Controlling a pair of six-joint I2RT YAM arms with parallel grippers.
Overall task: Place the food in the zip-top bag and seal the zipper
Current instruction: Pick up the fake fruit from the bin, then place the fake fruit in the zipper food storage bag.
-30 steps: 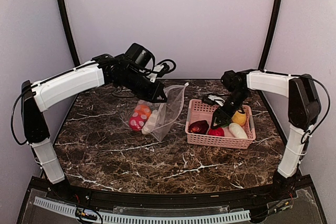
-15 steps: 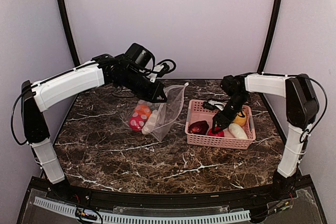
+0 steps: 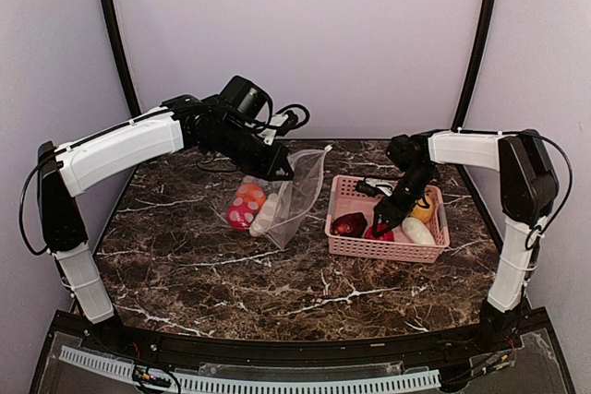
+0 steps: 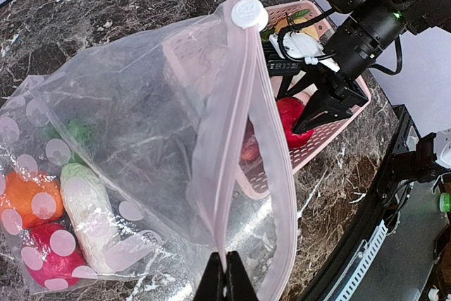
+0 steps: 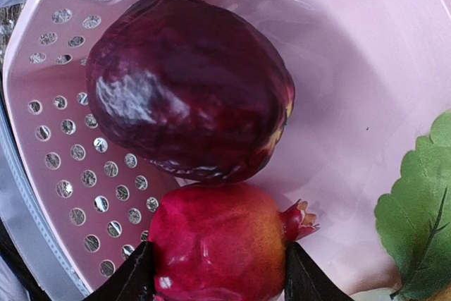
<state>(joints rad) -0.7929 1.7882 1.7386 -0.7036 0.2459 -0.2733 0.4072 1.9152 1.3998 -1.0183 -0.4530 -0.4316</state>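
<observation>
Left end effector (image 4: 225,283): clenched on zipper (image 4: 236,103) of bag (image 4: 127,118), bottom centre.
Right end effector (image 5: 215,276): grasping red fruit (image 5: 218,244) in basket (image 5: 63,139), lower centre.
Food (image 4: 88,209): three pieces inside bag, lower left.

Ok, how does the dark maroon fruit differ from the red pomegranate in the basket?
The dark maroon fruit is blackish-purple and larger; the red pomegranate is bright red and smaller. The pomegranate has a small crown, the maroon fruit none. The right tool pinches the pomegranate; the maroon fruit lies free. Both sit touching in the pink basket.
</observation>
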